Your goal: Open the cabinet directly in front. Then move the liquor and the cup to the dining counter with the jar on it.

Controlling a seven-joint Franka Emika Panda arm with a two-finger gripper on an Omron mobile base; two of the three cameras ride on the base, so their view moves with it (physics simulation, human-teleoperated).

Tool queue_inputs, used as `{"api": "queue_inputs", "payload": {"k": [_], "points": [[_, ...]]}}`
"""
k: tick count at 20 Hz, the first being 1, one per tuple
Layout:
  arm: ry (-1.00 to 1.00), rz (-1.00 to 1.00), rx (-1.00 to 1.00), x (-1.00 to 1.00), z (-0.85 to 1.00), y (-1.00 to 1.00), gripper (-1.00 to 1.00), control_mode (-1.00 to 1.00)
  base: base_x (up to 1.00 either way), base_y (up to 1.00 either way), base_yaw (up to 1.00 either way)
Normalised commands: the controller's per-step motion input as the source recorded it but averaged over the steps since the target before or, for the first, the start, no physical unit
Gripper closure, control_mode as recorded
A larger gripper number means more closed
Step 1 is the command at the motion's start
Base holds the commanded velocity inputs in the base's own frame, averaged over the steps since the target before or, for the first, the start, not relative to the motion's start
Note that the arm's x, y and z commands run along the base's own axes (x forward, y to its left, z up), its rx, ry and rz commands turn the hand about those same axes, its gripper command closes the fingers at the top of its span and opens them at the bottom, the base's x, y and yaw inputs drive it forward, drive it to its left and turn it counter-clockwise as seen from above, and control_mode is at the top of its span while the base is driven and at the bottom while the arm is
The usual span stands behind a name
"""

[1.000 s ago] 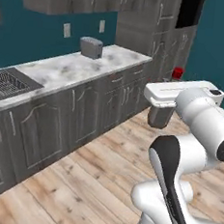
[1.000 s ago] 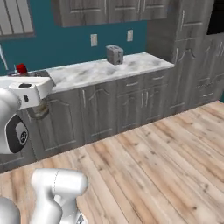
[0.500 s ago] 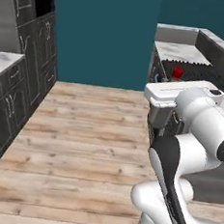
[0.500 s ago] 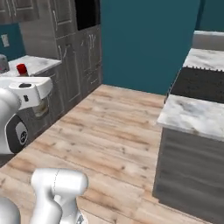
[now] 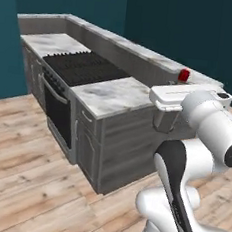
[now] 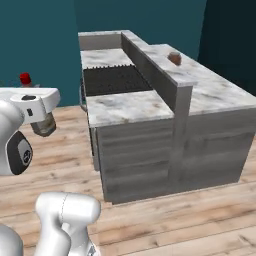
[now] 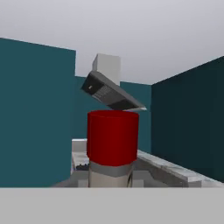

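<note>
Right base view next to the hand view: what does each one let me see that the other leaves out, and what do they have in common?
The right base view brings in the brown jar on the raised ledge of the counter, the dark stovetop and the wooden floor. The hand view brings in the slanted grey range hood and the pale ceiling. Shared: the bottle with its red cap, the teal walls and the marble counter.

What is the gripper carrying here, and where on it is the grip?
The liquor bottle, red cap up. The grip is high on the body, below the cap; the exact contact is hidden.
</note>
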Motion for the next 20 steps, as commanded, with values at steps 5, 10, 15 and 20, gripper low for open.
{"api": "queue_inputs", "payload": {"k": [5, 10, 15, 20], "points": [[0.0, 0.0, 0.0, 0.0, 0.0, 0.0, 1.0, 1.0, 0.04, -0.02, -0.31], [0.0, 0.0, 0.0, 0.0, 0.0, 0.0, 1.0, 1.0, 0.58, -0.71, 0.03], [0.0, 0.0, 0.0, 0.0, 0.0, 0.0, 1.0, 1.0, 0.79, -0.98, 0.23], [0.0, 0.0, 0.0, 0.0, 0.0, 0.0, 1.0, 1.0, 0.48, -1.0, 0.25]]}}
